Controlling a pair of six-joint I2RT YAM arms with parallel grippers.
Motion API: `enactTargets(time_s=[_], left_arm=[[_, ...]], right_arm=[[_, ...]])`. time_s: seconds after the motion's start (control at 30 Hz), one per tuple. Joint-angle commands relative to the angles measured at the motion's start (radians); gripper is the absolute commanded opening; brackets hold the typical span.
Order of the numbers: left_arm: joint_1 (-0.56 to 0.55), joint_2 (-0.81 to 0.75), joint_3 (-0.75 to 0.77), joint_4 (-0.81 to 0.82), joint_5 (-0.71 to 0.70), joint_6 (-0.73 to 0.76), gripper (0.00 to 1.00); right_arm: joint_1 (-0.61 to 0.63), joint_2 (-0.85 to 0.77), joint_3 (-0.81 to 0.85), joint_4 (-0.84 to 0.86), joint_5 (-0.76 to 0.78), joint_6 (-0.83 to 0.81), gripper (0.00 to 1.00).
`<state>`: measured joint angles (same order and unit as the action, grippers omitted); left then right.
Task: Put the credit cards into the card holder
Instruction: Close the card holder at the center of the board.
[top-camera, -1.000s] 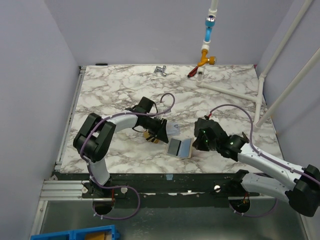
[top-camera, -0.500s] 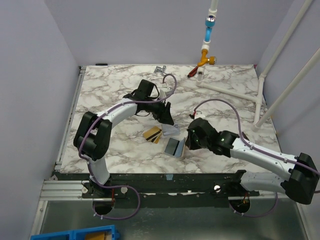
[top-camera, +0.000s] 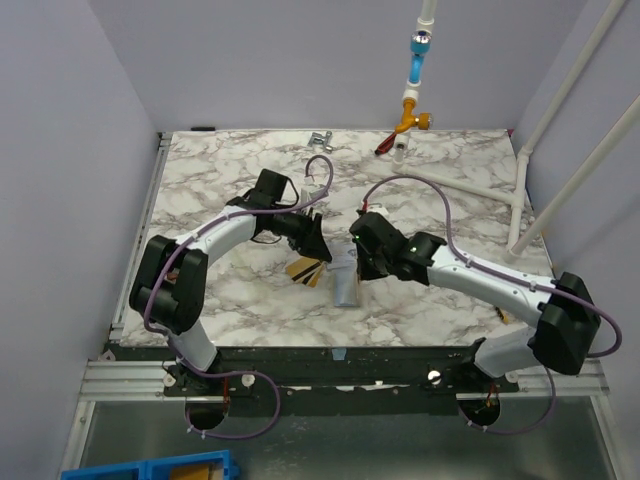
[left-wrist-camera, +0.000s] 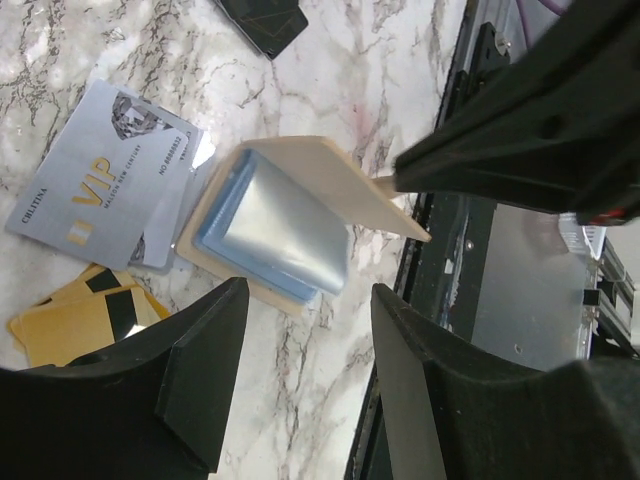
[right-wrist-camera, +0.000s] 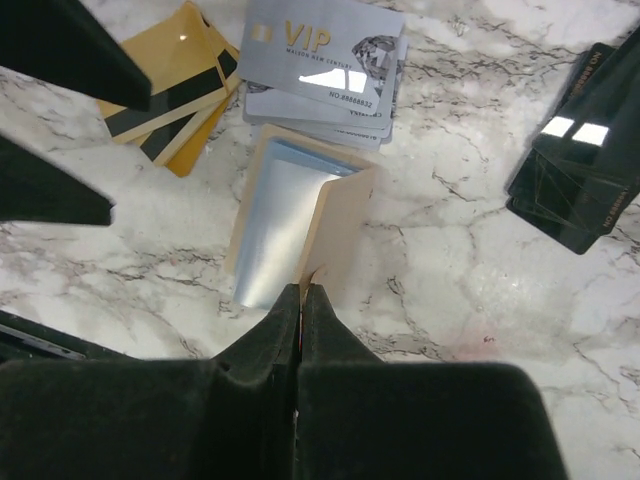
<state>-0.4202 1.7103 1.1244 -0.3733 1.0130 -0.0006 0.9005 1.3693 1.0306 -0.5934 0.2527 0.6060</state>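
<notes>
The tan card holder (right-wrist-camera: 338, 225) lies open on the marble, its silver-blue inner pocket (right-wrist-camera: 273, 222) showing. My right gripper (right-wrist-camera: 301, 296) is shut on the edge of its flap and holds the flap raised; the holder also shows in the top view (top-camera: 346, 288) and the left wrist view (left-wrist-camera: 330, 180). Grey-blue VIP credit cards (right-wrist-camera: 325, 45) lie stacked just beyond the holder, and gold cards with a dark stripe (right-wrist-camera: 172, 88) lie to their left. My left gripper (left-wrist-camera: 310, 300) is open and empty, hovering over the table beside the holder and the gold cards (left-wrist-camera: 80, 325).
A stack of black cards (right-wrist-camera: 590, 150) lies to the right of the holder. The table's front edge (left-wrist-camera: 440, 290) runs close to the holder. A tap fixture (top-camera: 411, 110) and white pipes (top-camera: 470, 180) stand at the back right. A small metal part (top-camera: 321, 139) lies at the back.
My right gripper has moved left and away with the flap, so the holder went from lying spread flat to having its flap stood up. My left gripper has come off the cards.
</notes>
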Motion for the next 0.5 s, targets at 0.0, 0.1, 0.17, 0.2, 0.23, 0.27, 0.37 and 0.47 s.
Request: enactTargets(time_s=[0.0, 0.1, 0.17, 0.2, 0.23, 0.27, 0.37, 0.47], left_arm=[[0.034, -0.067, -0.015, -0.068, 0.084, 0.077, 0.54], [0.058, -0.081, -0.035, -0.076, 0.086, 0.085, 0.54], [0.074, -0.088, -0.039, -0.091, 0.079, 0.098, 0.54], [0.083, -0.094, -0.042, -0.099, 0.077, 0.104, 0.54], [0.092, -0.099, -0.049, -0.102, 0.074, 0.109, 0.54], [0.1, -0.106, -0.053, -0.105, 0.068, 0.112, 0.54], [0.12, -0.12, -0.062, -0.122, 0.064, 0.134, 0.54], [0.137, -0.131, -0.073, -0.128, 0.067, 0.142, 0.54]], right_arm=[[0.005, 0.119, 0.074, -0.042, -0.065, -0.02, 0.01], [0.011, 0.233, 0.137, -0.08, -0.075, -0.026, 0.01], [0.02, 0.289, 0.165, -0.098, -0.072, -0.03, 0.01], [0.024, 0.31, 0.173, -0.097, -0.072, -0.032, 0.01], [0.027, 0.324, 0.178, -0.096, -0.078, -0.033, 0.01], [0.028, 0.339, 0.182, -0.094, -0.082, -0.033, 0.01], [0.033, 0.378, 0.187, -0.089, -0.098, -0.032, 0.02], [0.037, 0.41, 0.187, -0.07, -0.131, -0.031, 0.3]])
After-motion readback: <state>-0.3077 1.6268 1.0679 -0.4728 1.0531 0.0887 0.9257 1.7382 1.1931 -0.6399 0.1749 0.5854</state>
